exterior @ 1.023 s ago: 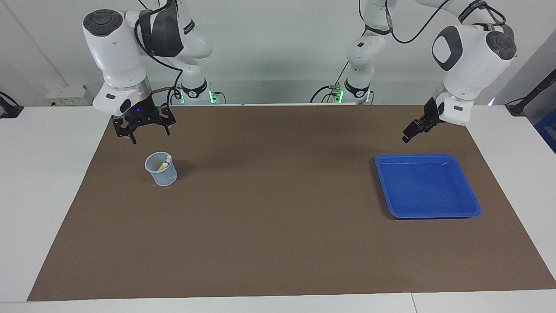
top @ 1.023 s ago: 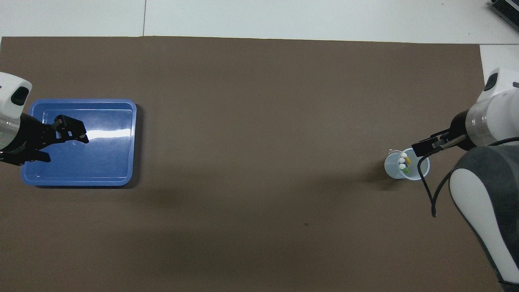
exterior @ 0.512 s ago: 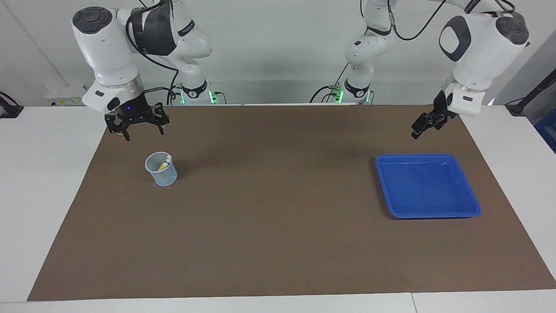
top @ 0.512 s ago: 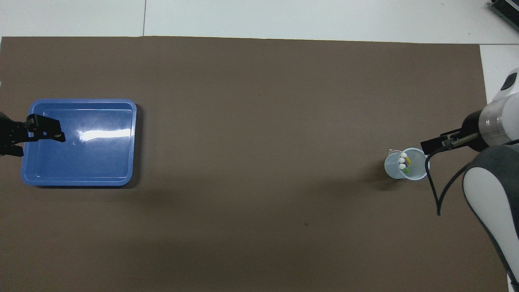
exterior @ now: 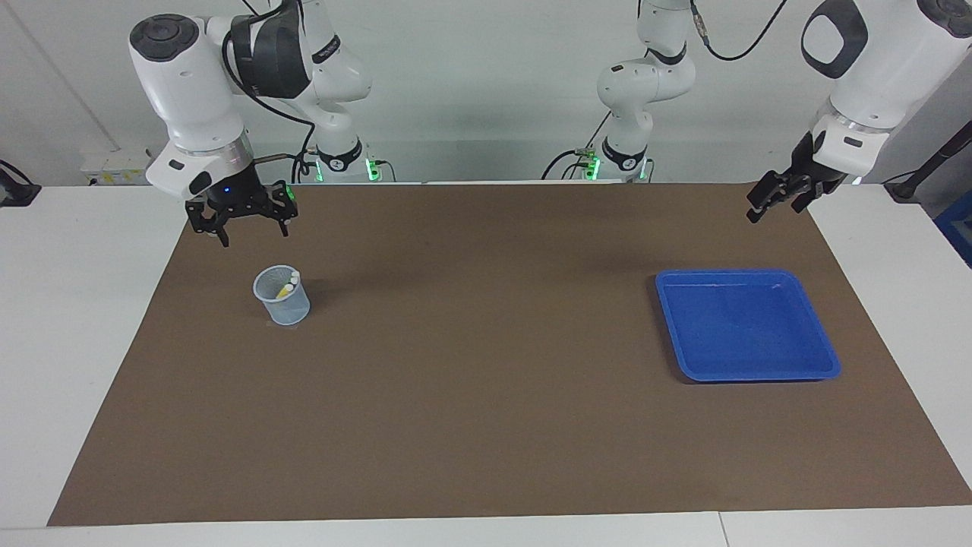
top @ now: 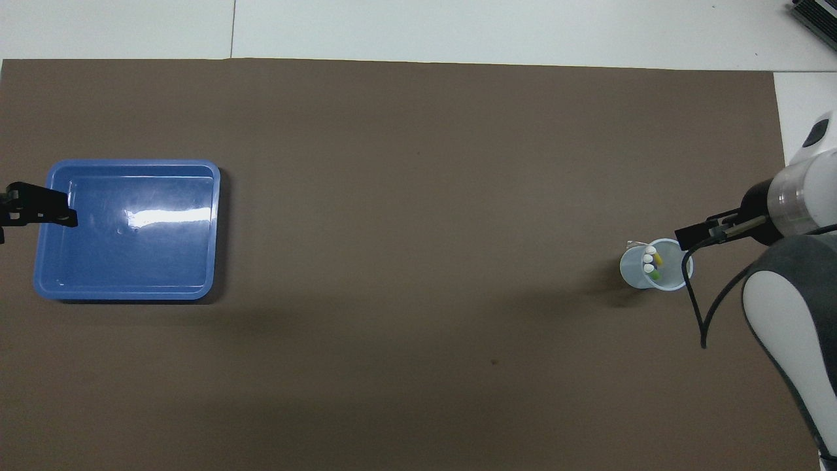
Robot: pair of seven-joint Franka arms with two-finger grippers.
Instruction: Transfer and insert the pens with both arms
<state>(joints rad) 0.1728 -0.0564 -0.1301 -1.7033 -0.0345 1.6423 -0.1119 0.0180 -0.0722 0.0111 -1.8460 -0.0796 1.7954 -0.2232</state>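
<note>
The pens (exterior: pixel 288 286) (top: pixel 651 261) stand together in a pale translucent cup (exterior: pixel 285 310) (top: pixel 629 269) at the right arm's end of the table, whitish ends up, with yellow and green showing. My right gripper (exterior: pixel 254 232) (top: pixel 693 232) hangs open and holds nothing, over the mat just beside the cup. A blue tray (exterior: pixel 748 323) (top: pixel 131 248) lies bare at the left arm's end. High over the mat's corner by the tray, my left gripper (exterior: pixel 771 212) is open and holds nothing.
A brown mat (exterior: pixel 486 395) covers most of the white table. The white bases of my two arms, with green lights (exterior: pixel 338 156) (exterior: pixel 626 148), stand at the robots' edge of the table.
The left gripper has risen and drawn back off the tray toward its own end of the table. The right gripper barely moved beside the cup. Both stayed open.
</note>
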